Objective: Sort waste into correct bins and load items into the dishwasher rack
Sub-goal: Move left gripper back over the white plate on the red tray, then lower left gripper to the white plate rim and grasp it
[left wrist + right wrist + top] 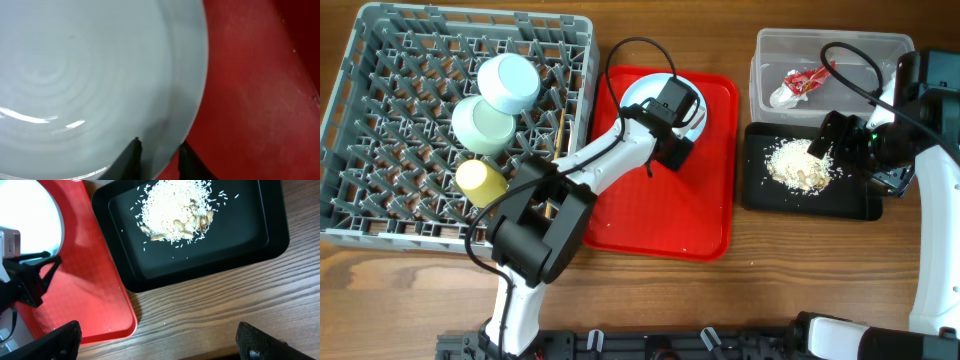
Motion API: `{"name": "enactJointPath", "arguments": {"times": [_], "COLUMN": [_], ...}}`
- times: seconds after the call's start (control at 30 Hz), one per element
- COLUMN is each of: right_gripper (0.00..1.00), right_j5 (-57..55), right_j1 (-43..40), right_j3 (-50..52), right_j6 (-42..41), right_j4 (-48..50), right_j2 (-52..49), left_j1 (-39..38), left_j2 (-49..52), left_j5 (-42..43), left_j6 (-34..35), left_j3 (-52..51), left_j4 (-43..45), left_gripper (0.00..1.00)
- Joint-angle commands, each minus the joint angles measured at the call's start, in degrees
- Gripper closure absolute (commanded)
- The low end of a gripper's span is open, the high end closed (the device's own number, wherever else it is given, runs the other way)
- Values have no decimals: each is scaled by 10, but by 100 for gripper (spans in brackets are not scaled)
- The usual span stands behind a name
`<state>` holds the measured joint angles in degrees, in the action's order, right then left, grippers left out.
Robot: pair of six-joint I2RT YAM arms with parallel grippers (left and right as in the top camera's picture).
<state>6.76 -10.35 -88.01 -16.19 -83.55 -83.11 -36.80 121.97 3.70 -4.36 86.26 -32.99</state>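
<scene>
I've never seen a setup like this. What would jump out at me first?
The bright red tray in the middle draws the eye, with the left gripper closing around the rim of a white plate lying on it. To its left, the big grey rack holds a pale blue-white bowl, a pale green bowl and a yellow cup. To the right, a black tray carries a heap of pale food scraps.

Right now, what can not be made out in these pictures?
- white plate: overhead, the left arm covers most of it; the left wrist view crops it.
- left gripper: left wrist, whether it pinches the rim is unclear.
- snack wrapper: overhead, too small to read.
</scene>
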Motion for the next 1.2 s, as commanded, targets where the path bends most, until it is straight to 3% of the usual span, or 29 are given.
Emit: {"name": "enactJointPath", "arguments": {"times": [0.0,0.1,0.4,0.7,1.0,1.17], "right_gripper": [0,0,0,0,0,0], "right_j5": [-8,-8,-8,-8,-8,-8], "right_j1": [-2,-2,-2,-2,-2,-2], "right_j3": [-9,-9,-9,-9,-9,-9], "right_j6": [12,12,17,16,11,12], "right_j4": [1,2,2,2,1,1], "right_j2": [10,10,10,10,10,10], "left_j1": [-2,-7,-19,-15,43,71], "left_j2": [15,15,-13,-144,-253,-263], "left_j5": [-8,-8,-8,-6,-1,33], "left_j6": [1,1,4,51,82,83], "left_j3": [-1,-1,-1,-1,-1,-1], "left_j4": [-15,-17,-14,-18,-26,-28], "left_gripper": [92,96,96,96,96,96]}}
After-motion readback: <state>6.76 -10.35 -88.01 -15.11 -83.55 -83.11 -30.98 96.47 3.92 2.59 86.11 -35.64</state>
